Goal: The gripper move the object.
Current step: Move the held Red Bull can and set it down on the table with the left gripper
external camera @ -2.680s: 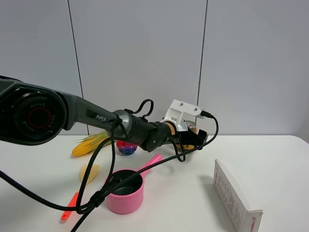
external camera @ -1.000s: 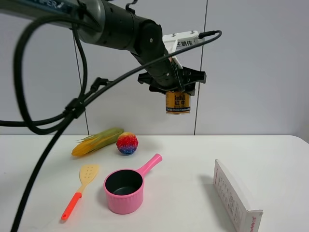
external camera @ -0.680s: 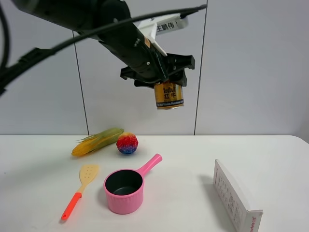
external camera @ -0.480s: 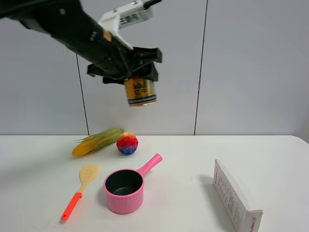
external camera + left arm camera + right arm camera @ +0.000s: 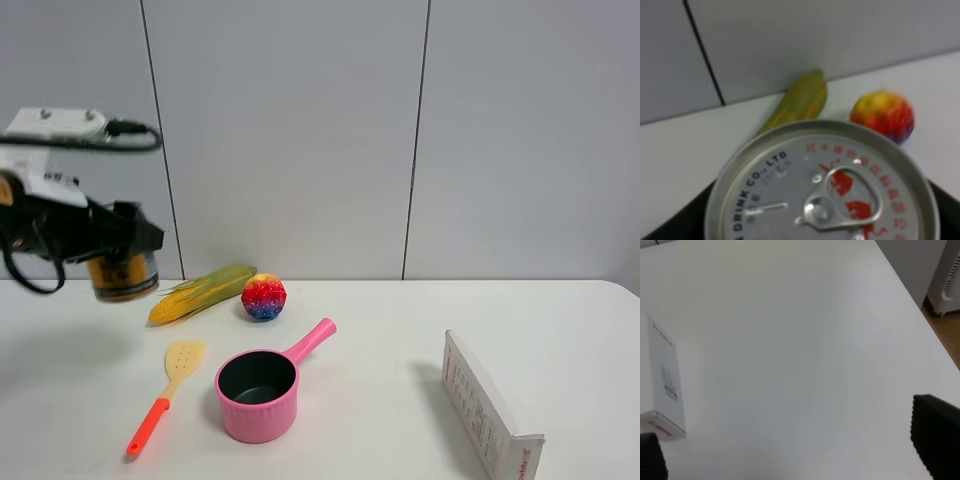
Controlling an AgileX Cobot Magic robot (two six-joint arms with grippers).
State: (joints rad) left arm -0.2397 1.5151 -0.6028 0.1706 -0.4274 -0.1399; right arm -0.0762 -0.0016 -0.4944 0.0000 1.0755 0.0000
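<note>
**Can held in the air at the table's left end**

The can point(image 5: 124, 278) hangs clear of the table point(image 5: 400, 330) at the far left of the high view, roughly upright with a slight lean. Its gold side is blurred there. The left wrist view looks straight down on its silver top point(image 5: 822, 195), with the pull tab, red bulls and red characters in plain sight.

The left gripper point(image 5: 120, 260) is closed on the can's upper part. Its black jaws press against either side of the rim, and dark jaw edges show at both sides of the lid in the left wrist view. A white bracket and black cable sit above it.

Just beside the can, toward the middle of the table, lies the corn point(image 5: 200, 293), and past it the ball point(image 5: 264, 297). Both lie near the wall point(image 5: 300, 130). Nearer the camera are the spatula point(image 5: 165, 395) and the pink pan point(image 5: 258, 395), its handle pointing toward the wall. The box point(image 5: 490, 410) stands well apart on the right.

The right gripper point(image 5: 792, 452) is out of the high view. Its own camera shows its fingertips point(image 5: 935, 440) spread wide over bare table, with nothing between them.
</note>
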